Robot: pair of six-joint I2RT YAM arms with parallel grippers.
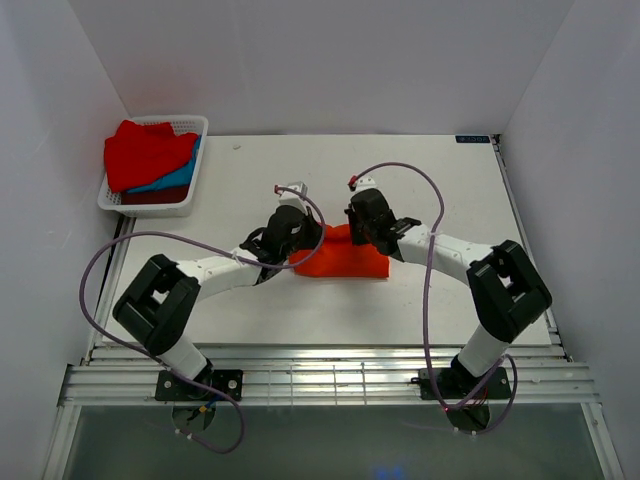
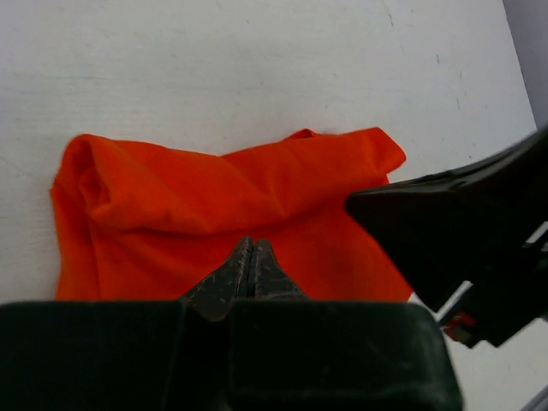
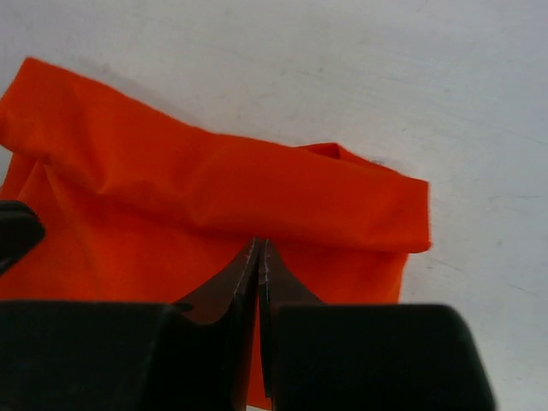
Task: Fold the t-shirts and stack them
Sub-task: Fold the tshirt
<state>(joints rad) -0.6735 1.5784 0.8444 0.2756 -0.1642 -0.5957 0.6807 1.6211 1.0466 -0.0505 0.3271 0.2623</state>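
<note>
Orange-red t-shirt [image 1: 345, 260] lies mid-table [image 1: 430, 170], folded into a loose rectangle between both arms. Left gripper [image 2: 253, 246] is clenched, tips over the shirt's far part. Right gripper [image 3: 260, 247] is likewise pressed tight. Whether either pinches cloth is unclear. White lattice basket [image 1: 195, 203] in the far-left corner holds red t-shirt [image 1: 145, 150], blue t-shirt [image 1: 180, 178] and dark maroon t-shirt [image 1: 155, 196].

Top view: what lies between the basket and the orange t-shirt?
Bare table from the basket to the left gripper, which sits over the orange t-shirt's end. Top view shows it.
</note>
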